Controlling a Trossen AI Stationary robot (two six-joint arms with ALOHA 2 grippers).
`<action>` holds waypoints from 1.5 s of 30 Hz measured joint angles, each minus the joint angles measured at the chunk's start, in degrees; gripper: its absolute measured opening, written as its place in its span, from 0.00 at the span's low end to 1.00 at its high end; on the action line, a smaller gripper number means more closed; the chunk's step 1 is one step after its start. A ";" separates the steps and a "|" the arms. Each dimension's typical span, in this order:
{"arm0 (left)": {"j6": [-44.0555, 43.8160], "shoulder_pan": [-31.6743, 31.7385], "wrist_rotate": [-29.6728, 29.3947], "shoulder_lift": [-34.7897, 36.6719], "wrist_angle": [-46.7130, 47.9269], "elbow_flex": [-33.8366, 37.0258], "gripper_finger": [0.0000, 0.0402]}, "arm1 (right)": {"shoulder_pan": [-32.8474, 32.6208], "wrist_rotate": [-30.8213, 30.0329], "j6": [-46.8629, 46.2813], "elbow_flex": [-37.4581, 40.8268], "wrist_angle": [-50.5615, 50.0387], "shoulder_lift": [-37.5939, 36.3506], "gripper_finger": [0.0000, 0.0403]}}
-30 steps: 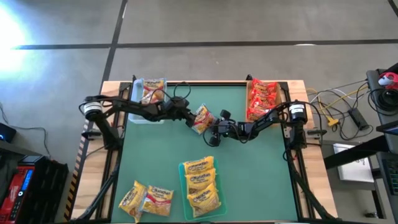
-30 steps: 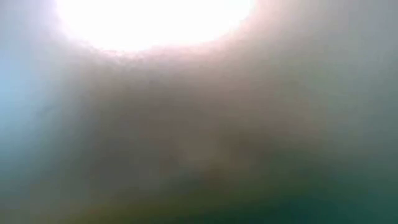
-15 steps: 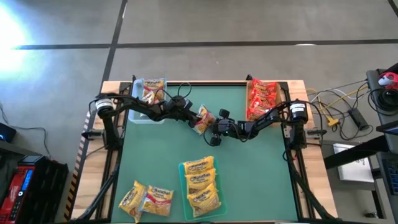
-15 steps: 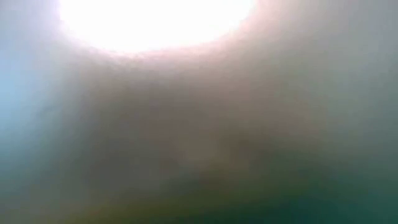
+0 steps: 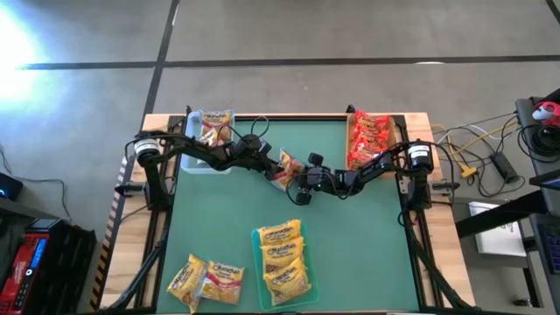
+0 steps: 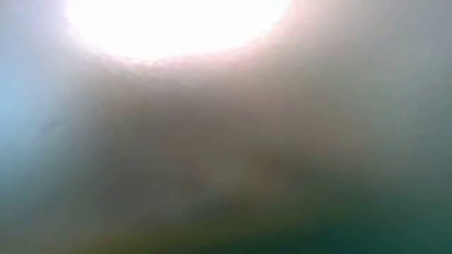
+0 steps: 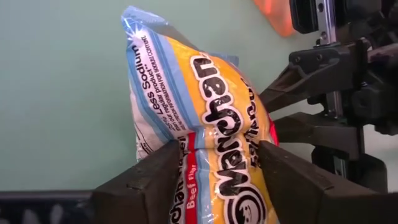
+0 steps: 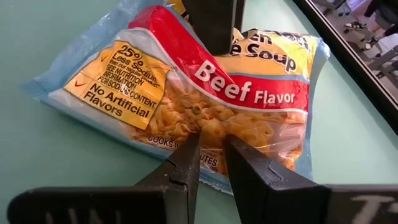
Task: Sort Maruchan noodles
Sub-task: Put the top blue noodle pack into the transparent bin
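Observation:
One orange-and-white Maruchan noodle packet (image 5: 285, 165) sits between my two grippers at the middle of the green table. My left gripper (image 5: 273, 166) comes from the table's left and is closing on it. My right gripper (image 5: 302, 179) comes from the right and is shut on the same packet. Other orange-and-white packets lie in the clear tray (image 5: 191, 140), red ones in the tan tray (image 5: 353, 131), and yellow ones in the green tray (image 5: 257, 262). The low view shows only glare. My left gripper has the packet's two side edges (image 7: 186, 155) between its two fingers (image 7: 149, 183), near the end with the round logo. The fingers slant down from the table's left. The packet bows outward between them and stands up past the fingertips, tilted. My right gripper pinches the packet's edge below the noodle picture (image 8: 208, 138) between its two fingertips (image 8: 186, 163). It comes slanting down from the table's right, at the side opposite my left gripper. The crinkled wrapper is puckered at the pinch.
Two loose packets (image 5: 207, 280) lie near the table's front left corner. Cables and equipment (image 5: 499, 157) sit beyond the table's right edge. Bare green mat lies at the near right and the far middle.
My left gripper has dropped a little toward the packet and turned, its arm shifting toward the table's right. The packet now shows narrower from above, tipped more on edge. My right gripper has kept its place on the packet.

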State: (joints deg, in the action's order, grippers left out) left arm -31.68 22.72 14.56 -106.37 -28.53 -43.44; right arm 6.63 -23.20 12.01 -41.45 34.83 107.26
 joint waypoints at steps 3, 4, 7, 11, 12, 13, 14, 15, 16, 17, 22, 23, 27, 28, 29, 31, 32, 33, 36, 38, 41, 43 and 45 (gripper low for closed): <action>-0.42 0.00 0.03 0.00 -0.23 -0.01 0.43 | -0.02 -0.15 0.00 0.00 -0.02 0.00 0.17; -0.42 0.00 -0.02 0.00 -0.25 -0.02 0.40 | -0.02 -0.17 0.00 0.00 -0.04 0.00 0.17; -0.60 0.15 0.00 0.06 -0.43 -0.04 0.34 | -0.14 -0.43 0.05 0.00 -0.96 -0.76 0.17; -1.03 0.51 0.28 0.12 -0.31 -0.04 0.28 | -0.66 -1.58 0.95 0.18 -4.37 -3.37 0.17; -1.05 0.59 0.42 0.20 -0.23 -0.04 0.26 | -0.93 -1.60 1.10 0.18 -5.38 -4.12 0.17; -1.25 0.63 0.51 0.27 -0.14 -0.04 0.25 | -1.05 -1.60 1.14 0.24 -6.84 -4.91 0.16; -1.29 0.69 0.55 0.29 -0.16 -0.04 0.23 | -1.25 -1.60 1.25 0.33 -7.97 -5.58 0.16; -1.33 0.74 0.57 0.31 -0.29 -0.04 0.21 | -1.38 -1.37 1.19 0.33 -8.78 -6.25 0.16; -1.41 0.74 0.55 0.35 -0.39 -0.04 0.20 | -1.54 -1.27 1.04 0.33 -9.93 -6.88 0.15; -1.46 0.79 0.47 0.38 -0.50 -0.02 0.18 | -1.66 -1.25 0.61 0.33 -10.74 -7.29 0.15; -1.88 0.96 -0.06 0.41 -1.45 0.04 0.10 | -2.14 -0.79 -1.80 0.72 -13.14 -7.91 0.12; -1.90 0.99 -0.16 0.44 -1.50 0.04 0.09 | -2.16 -0.79 -2.01 0.81 -13.16 -7.95 0.12; -1.90 1.31 -0.52 0.77 -1.72 0.07 0.03 | -2.59 -0.62 -2.22 0.85 -14.45 -8.04 0.11; -1.92 1.38 -0.52 0.93 -1.70 0.07 0.02 | -2.65 -0.56 -2.27 0.86 -14.63 -8.04 0.11; -1.90 1.47 -0.54 1.17 -1.58 0.09 0.01 | -2.81 -0.55 -2.55 0.85 -14.83 -8.04 0.11; -1.90 1.74 -0.56 1.78 -1.45 0.17 0.01 | -2.94 -0.52 -2.98 0.86 -15.25 -8.04 0.11; -1.90 1.91 -0.57 2.08 -1.46 0.17 0.00 | -3.00 -0.47 -3.02 0.92 -15.23 -8.04 0.11; -1.90 2.14 -0.65 2.45 -1.52 0.17 0.00 | -3.07 -0.44 -3.04 0.93 -15.23 -8.04 0.11; -1.90 2.61 -0.71 3.65 -1.80 0.17 0.00 | -3.13 -0.42 -3.43 1.11 -15.32 -8.09 0.11; -1.78 2.68 -0.72 4.40 -1.74 0.17 0.00 | -3.13 -0.42 -3.45 1.24 -15.42 -8.12 0.11; -1.15 2.80 -0.68 6.16 -1.46 0.17 0.00 | -3.13 -0.42 -3.99 1.41 -15.39 -8.15 0.11; -0.71 2.93 -0.62 7.41 -1.25 0.17 0.00 | -3.13 -0.42 -4.57 1.47 -15.41 -8.15 0.11; -0.46 3.06 -0.56 8.54 -0.79 0.17 0.00 | -3.13 -0.42 -4.59 1.49 -15.55 -8.15 0.11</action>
State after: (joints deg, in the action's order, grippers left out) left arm -32.14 25.78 14.00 -97.83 -29.32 -43.27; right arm 3.51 -23.62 7.42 -39.97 19.28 99.11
